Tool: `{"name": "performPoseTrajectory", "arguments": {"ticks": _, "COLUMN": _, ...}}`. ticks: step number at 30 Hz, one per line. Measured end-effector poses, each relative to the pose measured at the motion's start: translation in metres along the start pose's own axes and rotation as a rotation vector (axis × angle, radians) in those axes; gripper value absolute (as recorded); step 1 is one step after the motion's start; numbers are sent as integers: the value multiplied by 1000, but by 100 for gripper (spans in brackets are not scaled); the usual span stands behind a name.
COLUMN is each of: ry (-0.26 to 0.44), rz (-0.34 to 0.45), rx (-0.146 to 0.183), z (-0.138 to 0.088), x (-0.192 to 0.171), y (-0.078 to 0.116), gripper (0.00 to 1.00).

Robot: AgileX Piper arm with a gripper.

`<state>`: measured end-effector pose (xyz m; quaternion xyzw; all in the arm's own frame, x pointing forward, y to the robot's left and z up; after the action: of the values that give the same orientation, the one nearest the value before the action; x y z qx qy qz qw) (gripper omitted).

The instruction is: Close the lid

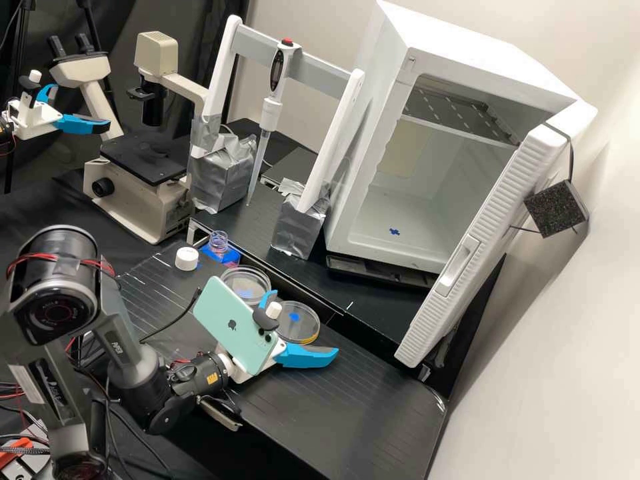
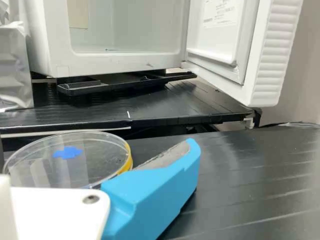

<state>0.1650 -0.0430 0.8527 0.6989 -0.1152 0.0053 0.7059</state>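
Sitting on the bench [image 1: 360, 413] beside the hand [image 1: 305, 323], whose fingers stand spread and released, the clear dish [image 2: 95, 167] looks light, stiff and slick; its thin lid, likely brittle, wants a gentle hold at opposite sides of the rim.

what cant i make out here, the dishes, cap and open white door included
- Side of the clear round yellow-edged dish nearest the gripper: behind the white gripper mount and blue finger, wrist view.
- Lower left of the other clear round dish: behind the mint-green phone, high view.
- Inside of the white round cap: faces away, high view.
- Print inside the open white door: too small, wrist view.
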Motion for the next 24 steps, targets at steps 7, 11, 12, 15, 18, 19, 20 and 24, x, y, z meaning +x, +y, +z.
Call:
{"name": "performPoseTrajectory", "arguments": {"ticks": 7, "ry": 0, "rz": 32, "rx": 0, "z": -1, "x": 4, "y": -3, "gripper": 100}}
{"name": "performPoseTrajectory", "arguments": {"ticks": 11, "ry": -9, "rz": 29, "rx": 2, "z": 0, "x": 5, "y": -5, "gripper": 100}}
{"name": "performPoseTrajectory", "arguments": {"ticks": 12, "ry": -9, "rz": 29, "rx": 2, "z": 0, "x": 5, "y": -5, "gripper": 100}}
{"name": "performPoseTrajectory", "arguments": {"ticks": 15, "ry": -13, "rz": 31, "rx": 5, "z": 0, "x": 5, "y": -5, "gripper": 100}}
{"name": "performPoseTrajectory", "arguments": {"ticks": 18, "ry": -18, "rz": 31, "rx": -1, "z": 1, "x": 6, "y": -5, "gripper": 100}}
{"name": "performPoseTrajectory", "arguments": {"ticks": 19, "ry": -18, "rz": 31, "rx": -4, "z": 1, "x": 6, "y": -5, "gripper": 100}}
{"name": "performPoseTrajectory", "arguments": {"ticks": 20, "ry": -18, "rz": 31, "rx": -7, "z": 1, "x": 6, "y": -5, "gripper": 100}}
{"name": "performPoseTrajectory", "arguments": {"ticks": 24, "ry": -18, "rz": 30, "rx": -7, "z": 0, "x": 6, "y": -5, "gripper": 100}}
